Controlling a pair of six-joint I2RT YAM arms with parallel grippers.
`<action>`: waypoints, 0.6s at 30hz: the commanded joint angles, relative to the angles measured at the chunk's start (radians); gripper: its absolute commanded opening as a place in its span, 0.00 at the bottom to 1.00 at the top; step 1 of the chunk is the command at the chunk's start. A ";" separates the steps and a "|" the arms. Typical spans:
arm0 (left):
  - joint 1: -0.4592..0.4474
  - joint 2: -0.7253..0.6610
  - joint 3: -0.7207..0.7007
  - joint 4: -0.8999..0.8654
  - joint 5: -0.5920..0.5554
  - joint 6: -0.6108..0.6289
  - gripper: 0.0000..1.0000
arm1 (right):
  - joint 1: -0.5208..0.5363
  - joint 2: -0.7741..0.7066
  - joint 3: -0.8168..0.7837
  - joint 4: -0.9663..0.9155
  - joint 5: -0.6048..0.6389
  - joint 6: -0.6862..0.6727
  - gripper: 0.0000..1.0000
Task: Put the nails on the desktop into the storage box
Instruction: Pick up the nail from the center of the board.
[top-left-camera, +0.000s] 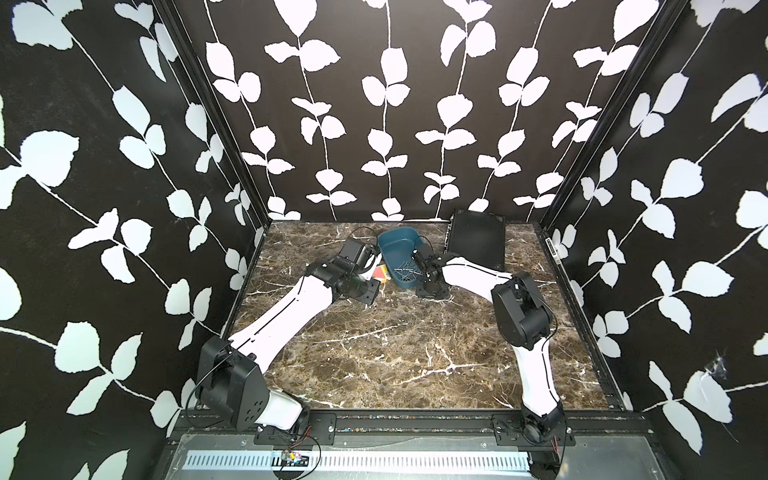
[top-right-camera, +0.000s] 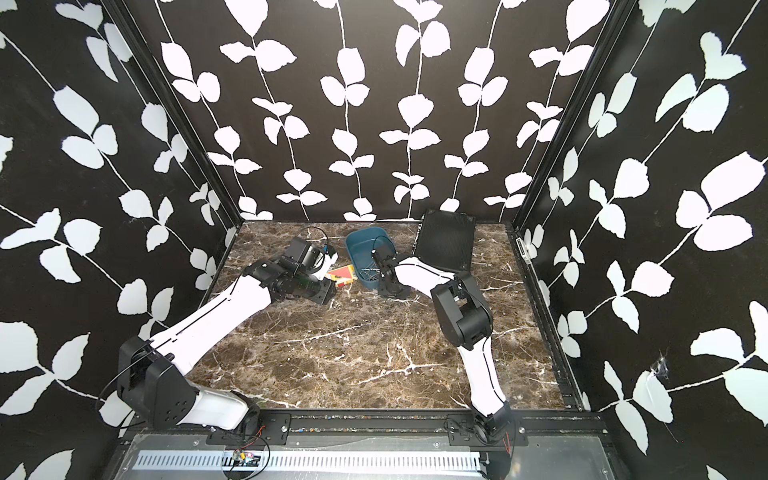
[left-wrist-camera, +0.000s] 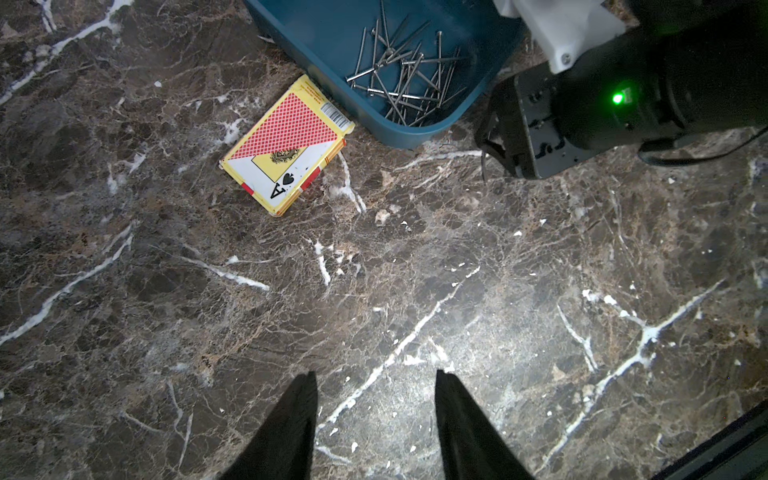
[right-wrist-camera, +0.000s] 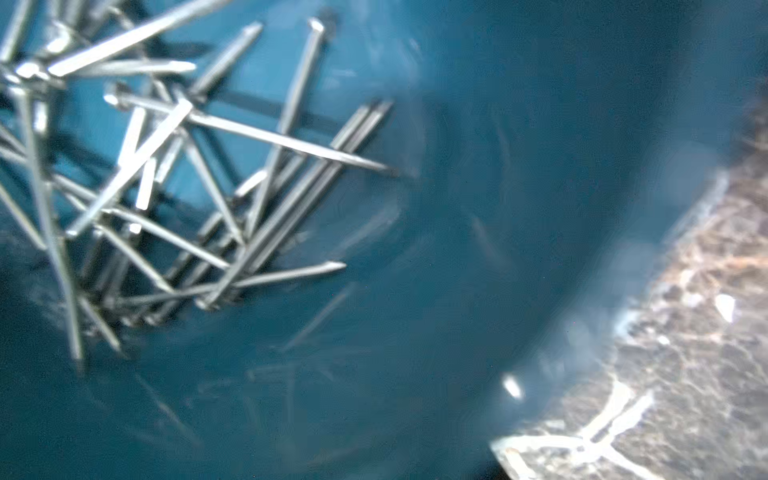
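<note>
Several silvery nails (left-wrist-camera: 405, 70) lie in a crossed heap at the near end of the teal storage box (left-wrist-camera: 415, 133). Both top views show the storage box (top-left-camera: 397, 247) (top-right-camera: 365, 249) at the back of the desktop (top-left-camera: 395, 353), with the nails (top-left-camera: 405, 272) in it. Close up in the right wrist view are the nails (right-wrist-camera: 166, 166) and the box's corner (right-wrist-camera: 457, 249). My left gripper (left-wrist-camera: 376, 382) hangs open over bare desktop (left-wrist-camera: 374, 270), nothing between its fingers. My right gripper (left-wrist-camera: 490, 141) stands at the box's near right corner; its fingers are unclear.
A red-and-yellow card box (left-wrist-camera: 286, 145) (top-left-camera: 380, 273) lies against the storage box's near left side. A black ribbed case (top-left-camera: 476, 239) (top-right-camera: 446, 241) leans at the back right. Black leaf-patterned walls close in three sides.
</note>
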 joint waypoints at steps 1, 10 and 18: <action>0.003 -0.009 0.021 -0.009 0.022 -0.003 0.48 | -0.023 0.026 -0.105 -0.094 0.033 -0.011 0.32; 0.003 -0.083 -0.040 -0.013 0.008 -0.037 0.49 | -0.027 0.012 -0.123 -0.080 -0.010 -0.037 0.00; 0.003 -0.145 -0.097 -0.006 -0.008 -0.091 0.50 | -0.055 -0.203 -0.175 -0.048 -0.074 -0.049 0.00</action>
